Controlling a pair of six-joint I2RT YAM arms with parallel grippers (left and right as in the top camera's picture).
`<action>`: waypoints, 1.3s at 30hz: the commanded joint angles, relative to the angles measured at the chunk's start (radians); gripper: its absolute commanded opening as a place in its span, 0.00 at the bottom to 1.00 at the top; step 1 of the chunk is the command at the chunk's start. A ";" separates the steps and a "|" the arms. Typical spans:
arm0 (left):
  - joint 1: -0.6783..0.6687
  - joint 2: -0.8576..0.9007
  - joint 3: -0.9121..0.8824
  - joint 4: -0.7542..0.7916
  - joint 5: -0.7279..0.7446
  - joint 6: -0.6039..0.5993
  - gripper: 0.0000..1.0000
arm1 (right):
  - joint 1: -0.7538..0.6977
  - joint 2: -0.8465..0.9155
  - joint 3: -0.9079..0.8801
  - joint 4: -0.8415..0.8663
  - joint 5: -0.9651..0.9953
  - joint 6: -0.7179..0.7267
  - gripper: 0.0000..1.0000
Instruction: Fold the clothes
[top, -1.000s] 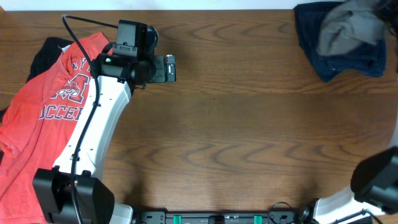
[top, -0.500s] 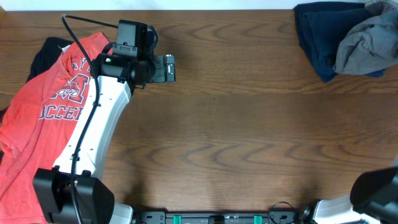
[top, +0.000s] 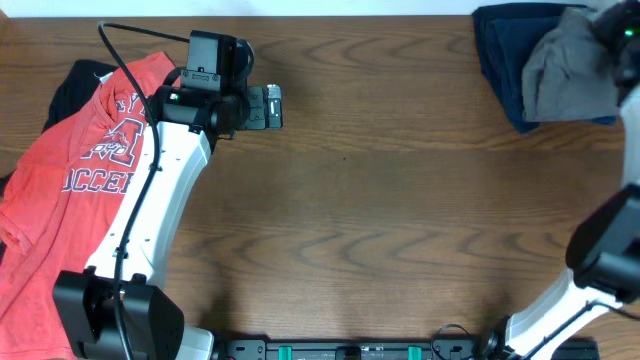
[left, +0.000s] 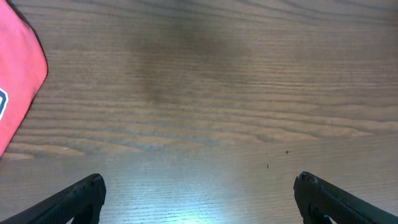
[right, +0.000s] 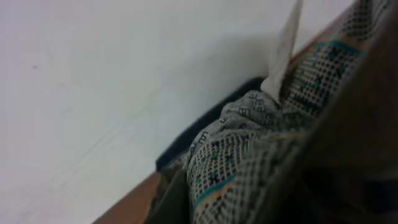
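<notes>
The grey shorts (top: 565, 62) hang bunched at the far right corner, over a navy garment (top: 497, 60). My right gripper (top: 617, 28) is at their upper right and grips them; the right wrist view is filled with their checked pale inner waistband (right: 249, 155) and a white tag (right: 283, 53), and the fingers are hidden by cloth. A red white-lettered T-shirt (top: 70, 190) lies at the left over a black garment (top: 72, 82). My left gripper (top: 266, 108) is open and empty over bare wood, just right of the T-shirt, whose edge shows in the left wrist view (left: 18, 68).
The brown wooden table (top: 380, 220) spans the whole view. A white wall (right: 93, 74) lies beyond the table's far edge. My left arm (top: 150, 210) lies across the right part of the T-shirt.
The grey shorts have shifted with my right gripper: swung right, then back left and bunched more upright. My right arm now reaches up along the right edge. The left arm has not moved.
</notes>
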 joint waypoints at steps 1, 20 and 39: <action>0.003 0.013 0.009 0.000 -0.013 0.009 0.98 | 0.051 0.064 0.019 0.146 0.008 -0.004 0.63; 0.003 0.013 0.009 0.000 -0.013 0.009 0.98 | 0.060 -0.104 0.019 -0.234 0.018 -0.275 0.99; 0.003 0.013 0.009 0.000 -0.025 0.009 0.98 | 0.048 0.130 0.018 -0.364 0.057 -0.272 0.04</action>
